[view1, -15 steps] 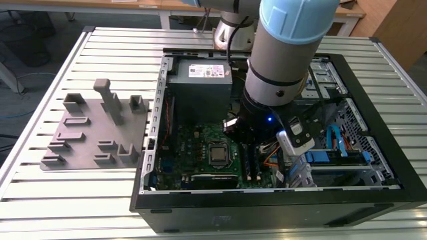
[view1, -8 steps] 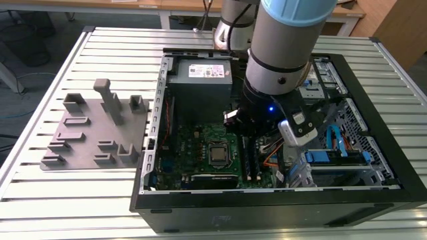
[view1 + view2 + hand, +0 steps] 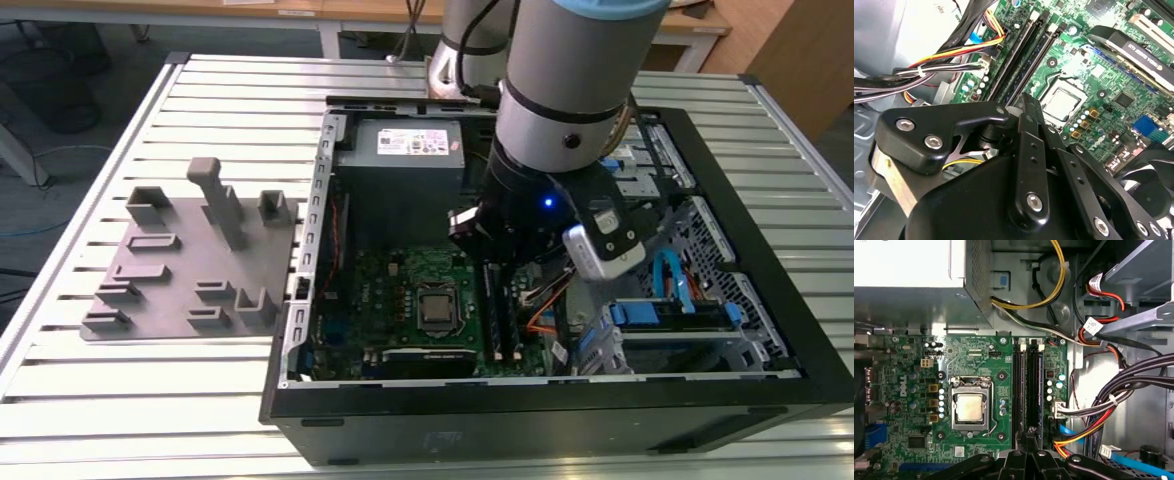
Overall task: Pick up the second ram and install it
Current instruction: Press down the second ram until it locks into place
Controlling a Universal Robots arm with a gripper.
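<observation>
A desk [image 3: 80, 400] of ribbed, pale metal slats carries everything. Toward the exterior view's left lies a matt grey moulded fixture plate [image 3: 187, 260] with upright posts and small block-shaped holders. Beside it stands an open black sheet-metal computer case [image 3: 534, 420], with a boxy silver power supply [image 3: 400, 145] at its far end.

On the case floor sits a glossy green motherboard [image 3: 387, 290], studded with round capacitors. In the middle of it is a square processor socket with a flat silver lid and a wire clamp [image 3: 970, 407]. Next to that run two long, narrow black slot rails [image 3: 1019, 390] with white latches at their ends.

The robot's smooth grey tubular arm [image 3: 574, 80] reaches down into the case. Its black, angular metal gripper [image 3: 1025, 102], with bolted linkage bars, is poised right over the rails. The jaws look clenched together at a narrow tip, with nothing seen between them.

I cannot make out the second ram as separate from the dark rails. No such stick lies on the fixture plate.

Further towards the exterior view's right are bundles of black, red, yellow and orange wires [image 3: 1094, 427], then a perforated silver drive cage [image 3: 721, 250].
</observation>
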